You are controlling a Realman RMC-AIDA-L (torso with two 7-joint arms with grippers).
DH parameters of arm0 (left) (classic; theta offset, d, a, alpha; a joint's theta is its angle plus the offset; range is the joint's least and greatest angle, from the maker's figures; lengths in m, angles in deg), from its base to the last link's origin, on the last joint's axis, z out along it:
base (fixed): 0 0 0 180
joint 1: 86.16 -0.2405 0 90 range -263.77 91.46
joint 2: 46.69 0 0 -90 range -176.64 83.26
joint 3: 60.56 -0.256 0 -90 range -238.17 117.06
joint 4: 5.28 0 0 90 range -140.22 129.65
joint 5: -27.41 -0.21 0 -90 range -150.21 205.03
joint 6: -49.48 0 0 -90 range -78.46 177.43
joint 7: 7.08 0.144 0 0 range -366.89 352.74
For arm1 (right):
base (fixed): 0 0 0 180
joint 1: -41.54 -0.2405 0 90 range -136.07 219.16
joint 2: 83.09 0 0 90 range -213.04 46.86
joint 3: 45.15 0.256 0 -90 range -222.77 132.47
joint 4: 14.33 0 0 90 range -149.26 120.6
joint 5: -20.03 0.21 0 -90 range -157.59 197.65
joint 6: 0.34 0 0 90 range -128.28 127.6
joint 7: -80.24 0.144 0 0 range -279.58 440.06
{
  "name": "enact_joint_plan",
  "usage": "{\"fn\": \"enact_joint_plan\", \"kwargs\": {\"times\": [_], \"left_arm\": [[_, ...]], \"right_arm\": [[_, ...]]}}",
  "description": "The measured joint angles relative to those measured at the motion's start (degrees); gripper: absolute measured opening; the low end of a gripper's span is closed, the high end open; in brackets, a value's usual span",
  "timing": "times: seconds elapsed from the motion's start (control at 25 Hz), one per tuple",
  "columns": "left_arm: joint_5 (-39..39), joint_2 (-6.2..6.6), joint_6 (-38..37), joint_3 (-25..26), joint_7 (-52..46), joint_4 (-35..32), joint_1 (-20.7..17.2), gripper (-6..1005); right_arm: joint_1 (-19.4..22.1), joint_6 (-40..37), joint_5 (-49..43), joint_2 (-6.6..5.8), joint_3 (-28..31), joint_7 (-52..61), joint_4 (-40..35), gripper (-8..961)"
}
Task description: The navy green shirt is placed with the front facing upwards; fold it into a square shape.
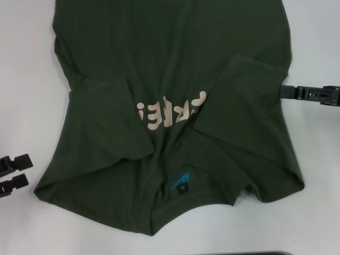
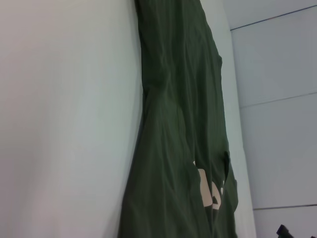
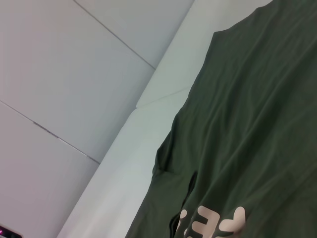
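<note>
The navy green shirt point(image 1: 170, 69) lies spread on the white table with its collar toward me, and it also fills much of the left wrist view point(image 2: 178, 99) and the right wrist view point(image 3: 257, 124). Both sleeves are folded inward over the chest, one on the left point(image 1: 106, 117) and one on the right point(image 1: 239, 95), and they partly cover the beige lettering point(image 1: 170, 111). The blue neck label point(image 1: 181, 183) shows at the collar. My left gripper point(image 1: 29, 171) is open over the bare table beside the shirt's near left corner. My right gripper point(image 1: 284, 91) hovers at the shirt's right edge.
Bare white table point(image 1: 32, 79) shows on both sides of the shirt and along the near edge. A dark strip point(image 1: 276, 253) runs along the bottom right. Pale wall panels point(image 3: 74, 74) stand beyond the table.
</note>
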Motion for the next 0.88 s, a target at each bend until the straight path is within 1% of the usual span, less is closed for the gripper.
{"fn": "enact_joint_plan", "kwargs": {"times": [0.24,0.32,0.56,0.88], "left_arm": [[-4.3,0.19,1.7,-0.2,0.4,0.0,0.0,900],[-5.3,-0.04,2.2,-0.2,0.2,0.0,0.3,900],[-5.7,-0.48,3.4,0.0,-0.4,-0.1,0.7,900],[-5.8,-0.62,4.4,-0.1,-2.2,-0.2,0.8,901]], "right_arm": [[0.0,0.2,0.0,-0.32,-0.1,0.0,0.3,777],[0.0,0.2,0.0,-0.33,0.0,0.0,0.3,777],[0.0,0.1,0.0,-0.34,0.1,0.0,0.4,777],[0.0,0.0,0.0,-0.35,0.2,0.0,0.4,776]]}}
